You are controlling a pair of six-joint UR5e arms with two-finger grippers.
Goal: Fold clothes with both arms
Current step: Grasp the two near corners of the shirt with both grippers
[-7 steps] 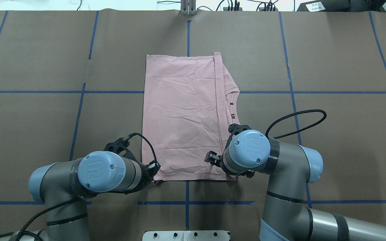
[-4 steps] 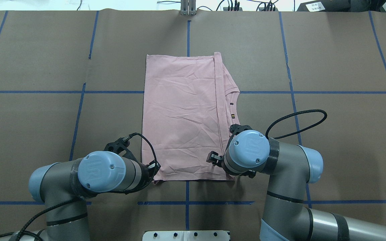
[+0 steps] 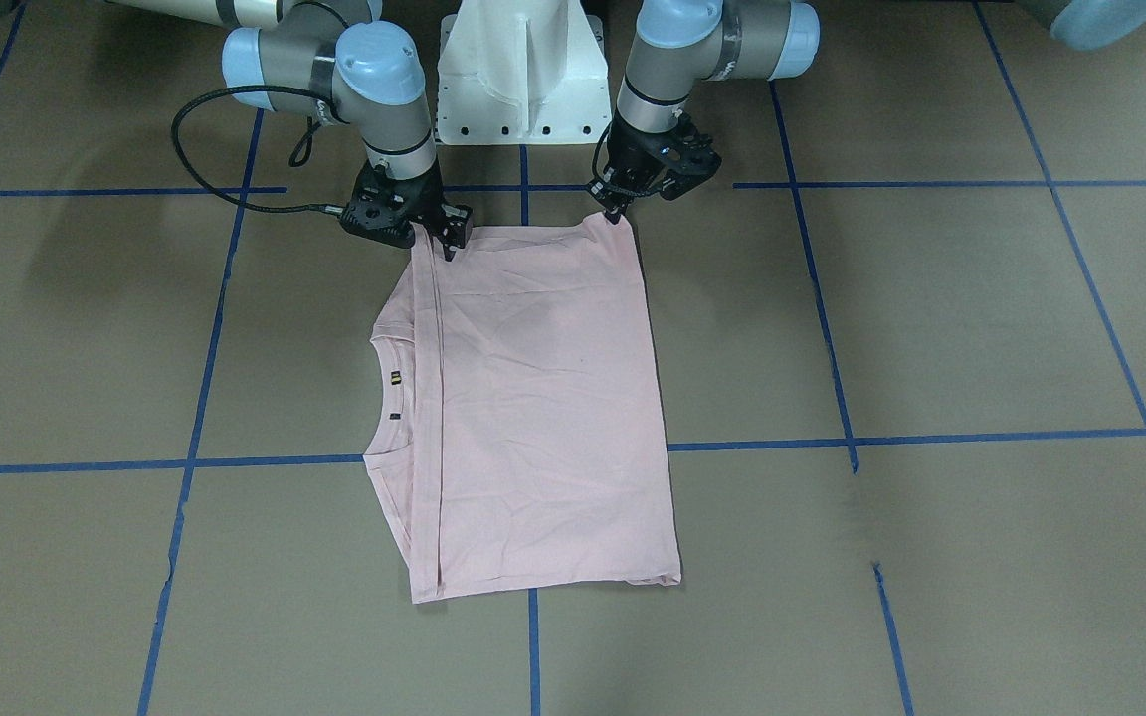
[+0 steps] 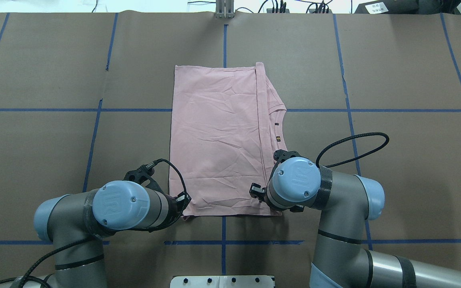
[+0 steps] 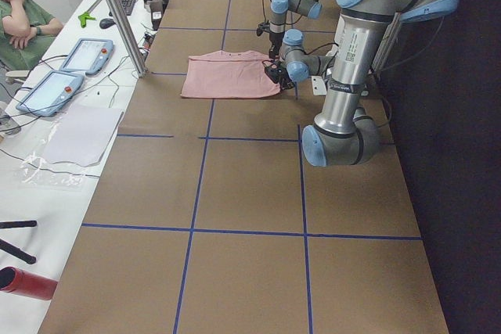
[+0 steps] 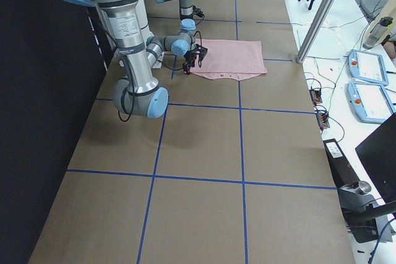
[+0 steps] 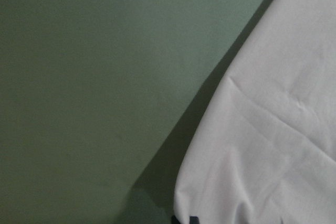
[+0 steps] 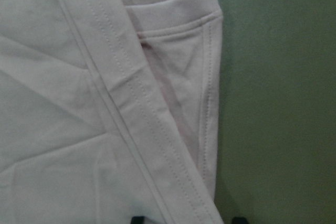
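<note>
The pale pink T-shirt [image 4: 218, 140] lies flat on the brown table, folded into a tall rectangle, with its collar and small black tag on the right side; the print is hidden. It also shows in the front view [image 3: 533, 398]. My left gripper [image 4: 183, 204] sits at the shirt's near left corner. In the front view [image 3: 618, 207] its fingers meet on that corner, and the left wrist view shows cloth [image 7: 273, 145] rising to the tips. My right gripper [image 3: 444, 237] is at the near right corner. Its tips stand apart over the hem [image 8: 157, 145].
The white pedestal base [image 4: 222, 281] stands at the near edge between the arms. A black cable loop [image 4: 354, 148] arcs out from the right wrist. Blue tape lines cross the table. A metal post [image 5: 117, 13] and tablets [image 5: 86, 54] stand beyond the far edge.
My right wrist has shifted slightly left and toward the near edge over the shirt's corner. The left arm and the shirt have not moved.
</note>
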